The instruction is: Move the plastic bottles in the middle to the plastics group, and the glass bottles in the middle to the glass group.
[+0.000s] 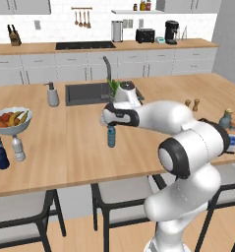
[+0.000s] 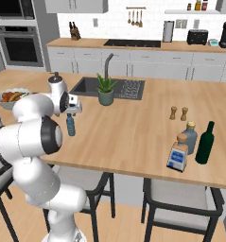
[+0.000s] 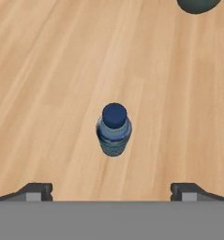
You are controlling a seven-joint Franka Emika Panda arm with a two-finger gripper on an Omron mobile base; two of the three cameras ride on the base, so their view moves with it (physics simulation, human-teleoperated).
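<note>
1 slim blue bottle [image 3: 114, 130] stands upright alone mid-counter, directly below the gripper [image 3: 112, 190], whose fingers are spread wide and hold nothing. The step in hand looks like picking it up, so the next move calls for a straight descent around the cap. The arm reaches forward and left over the counter [image 1: 153, 142], hand pointing down.
</note>
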